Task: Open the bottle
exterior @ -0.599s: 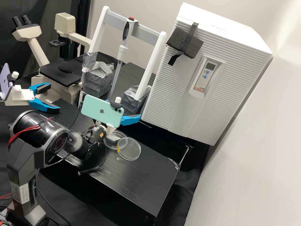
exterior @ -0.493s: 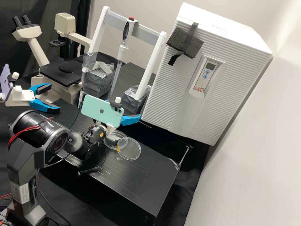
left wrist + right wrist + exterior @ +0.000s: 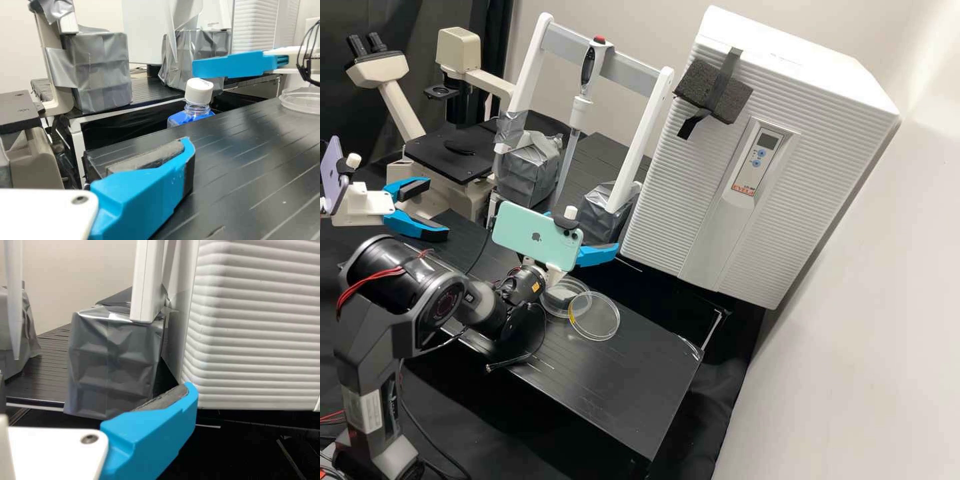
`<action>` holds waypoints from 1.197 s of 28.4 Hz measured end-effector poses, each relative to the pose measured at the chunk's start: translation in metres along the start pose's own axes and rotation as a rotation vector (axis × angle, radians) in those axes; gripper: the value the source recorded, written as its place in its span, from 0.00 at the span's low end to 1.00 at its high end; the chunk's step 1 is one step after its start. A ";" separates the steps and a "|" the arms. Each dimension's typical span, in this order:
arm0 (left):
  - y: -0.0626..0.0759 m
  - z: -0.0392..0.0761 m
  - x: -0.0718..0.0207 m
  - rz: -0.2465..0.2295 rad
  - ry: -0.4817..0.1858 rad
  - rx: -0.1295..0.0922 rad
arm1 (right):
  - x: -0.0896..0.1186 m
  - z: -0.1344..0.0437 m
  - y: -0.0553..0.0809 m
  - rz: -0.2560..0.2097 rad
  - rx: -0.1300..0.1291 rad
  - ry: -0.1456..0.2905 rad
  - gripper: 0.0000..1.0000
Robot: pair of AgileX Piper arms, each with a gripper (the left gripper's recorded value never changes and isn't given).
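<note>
Blue-labelled clear plastic bottle (image 3: 191, 111), white ribbed screw cap (image 3: 199, 91) on, stands upright just past the far edge of the black grooved counter (image 3: 633, 387). That edge hides its lower half in the left wrist view. There's a lumpy block wrapped in grey duct tape (image 3: 180, 55) behind it, and one flat blue finger of the right hand (image 3: 593, 243) sits right over the cap. Can't tell if finger and cap actually touch.

That right hand is spread wide with nothing in it, and it has a glossy mint green phone (image 3: 533, 235) mounted on top. The left hand (image 3: 432, 208) is over by the beige microscope (image 3: 420, 140), well apart from the bottle. It's also spread wide and holding nothing, with grey rubbery pads (image 3: 145, 156) lining the blue plastic.

Two round clear petri dishes (image 3: 595, 321) lie on the counter near the right arm's wrist, edges overlapping. Further back there's a big white box with ribbed sides (image 3: 760, 167) and a slim pipette (image 3: 579, 113) hanging in a white frame.
</note>
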 end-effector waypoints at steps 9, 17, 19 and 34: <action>0.002 0.004 0.0033 0.009 -0.013 0.002 | -0.038 -0.031 0.007 0.028 0.054 0.161 1.00; 0.003 0.005 0.0043 0.011 -0.018 0.003 | -0.049 -0.046 -0.022 -0.077 0.033 0.228 1.00; 0.003 0.006 0.0048 0.013 -0.021 0.004 | -0.049 -0.046 -0.027 -0.093 0.019 0.227 1.00; 0.004 0.006 0.0053 0.015 -0.022 0.006 | -0.045 -0.044 -0.052 -0.174 -0.028 0.187 1.00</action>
